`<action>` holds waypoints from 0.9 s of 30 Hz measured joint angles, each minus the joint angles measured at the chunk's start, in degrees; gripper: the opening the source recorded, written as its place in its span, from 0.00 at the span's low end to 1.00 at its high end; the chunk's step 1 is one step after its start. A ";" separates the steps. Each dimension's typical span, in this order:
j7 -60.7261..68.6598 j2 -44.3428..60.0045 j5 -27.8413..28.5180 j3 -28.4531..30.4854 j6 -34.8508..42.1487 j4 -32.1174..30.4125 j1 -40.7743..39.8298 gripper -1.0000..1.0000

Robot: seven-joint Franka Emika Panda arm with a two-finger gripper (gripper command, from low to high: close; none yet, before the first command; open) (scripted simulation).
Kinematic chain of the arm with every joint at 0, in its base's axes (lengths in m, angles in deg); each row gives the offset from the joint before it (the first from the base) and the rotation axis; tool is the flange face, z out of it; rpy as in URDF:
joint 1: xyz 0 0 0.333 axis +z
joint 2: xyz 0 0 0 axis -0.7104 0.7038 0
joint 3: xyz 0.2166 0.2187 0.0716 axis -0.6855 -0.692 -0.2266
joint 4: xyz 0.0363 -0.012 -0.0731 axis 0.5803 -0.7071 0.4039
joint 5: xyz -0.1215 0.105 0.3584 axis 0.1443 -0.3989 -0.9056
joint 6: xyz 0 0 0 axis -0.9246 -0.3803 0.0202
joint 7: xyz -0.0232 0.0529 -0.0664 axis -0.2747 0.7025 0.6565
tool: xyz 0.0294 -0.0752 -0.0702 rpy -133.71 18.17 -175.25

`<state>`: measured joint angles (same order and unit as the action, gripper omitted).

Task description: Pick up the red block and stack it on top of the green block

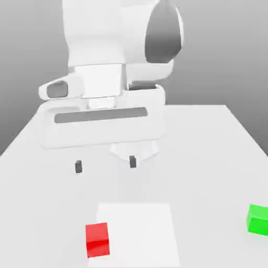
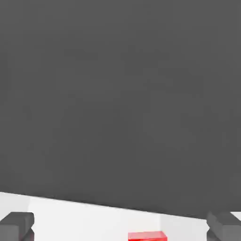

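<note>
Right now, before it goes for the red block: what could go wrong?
1. The open fingers hang short of the red block; descending straight down would likely miss it.
2. The red block straddles the edge of the lighter square patch; a nudge could shift it.
3. The green block sits far toward the exterior view's right, so the carry is long.

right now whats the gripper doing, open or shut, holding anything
gripper: jaws open wide, holding nothing; it hangs above the white table, apart from the small matte red cube and the small matte green cube.
</note>
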<state>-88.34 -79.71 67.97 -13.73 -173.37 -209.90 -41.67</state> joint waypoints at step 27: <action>7.55 12.31 4.44 -4.83 -4.44 -2.20 0.63 0.00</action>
<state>-80.79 -67.40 72.41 -18.56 -177.81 -212.11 -41.04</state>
